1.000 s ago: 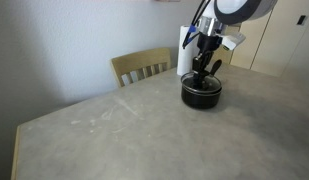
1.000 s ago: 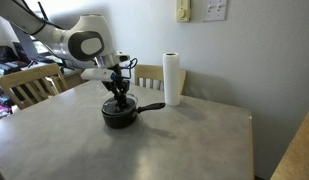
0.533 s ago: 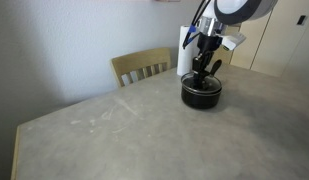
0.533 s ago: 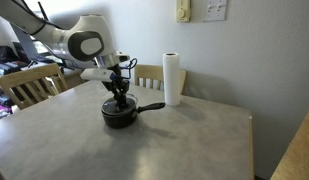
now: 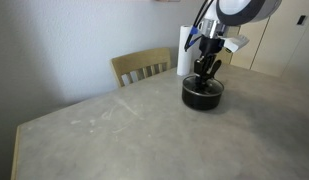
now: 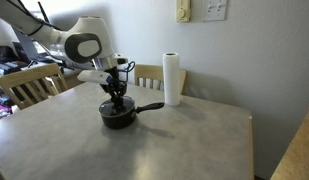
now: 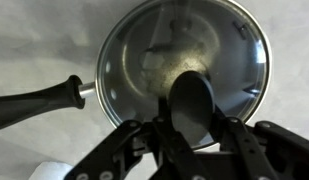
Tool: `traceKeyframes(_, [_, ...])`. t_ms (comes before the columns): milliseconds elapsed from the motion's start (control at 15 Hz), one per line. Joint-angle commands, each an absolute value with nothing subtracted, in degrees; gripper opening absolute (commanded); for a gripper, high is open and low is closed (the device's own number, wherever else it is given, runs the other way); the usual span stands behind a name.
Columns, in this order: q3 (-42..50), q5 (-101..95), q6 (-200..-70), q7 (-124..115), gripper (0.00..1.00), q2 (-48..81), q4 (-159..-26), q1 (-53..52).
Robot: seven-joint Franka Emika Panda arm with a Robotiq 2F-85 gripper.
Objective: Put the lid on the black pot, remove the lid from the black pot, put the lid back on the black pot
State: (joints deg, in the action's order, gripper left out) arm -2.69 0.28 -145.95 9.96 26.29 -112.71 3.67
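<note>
Grey counter [image 5: 94, 130] is occupied by the black pot [image 5: 202, 96]; over it the lid [image 7: 144, 60], judged stiff, breakable glass, is pinched at its knob [image 7: 194, 95] by the closed tool [image 7: 194, 128].

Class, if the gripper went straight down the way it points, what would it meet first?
The lid: the gripper has its jaws shut on the knob, so it would press the lid into the pot right beneath, though any gap is unclear.

Grey table [image 5: 114, 130], wooden chair [image 5: 142, 66], paper-towel roll [image 6: 172, 78]
</note>
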Motion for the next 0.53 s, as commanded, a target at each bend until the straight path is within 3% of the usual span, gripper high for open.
traceKeyframes(0, [-2.91,1.85,-146.11,9.51,0.14,24.15,-115.83,3.76])
traceKeyframes(267, [-2.84,1.95,-146.36,9.85,0.14,24.54,-115.68,3.87])
traceKeyframes(333, [-2.91,2.01,-146.32,9.99,0.52,24.78,-115.49,3.90])
traceKeyframes(400, [-2.99,2.13,-146.38,10.08,0.66,24.83,-115.43,3.93])
traceKeyframes(467, [-2.96,2.16,-146.38,10.04,0.71,24.78,-115.50,3.90])
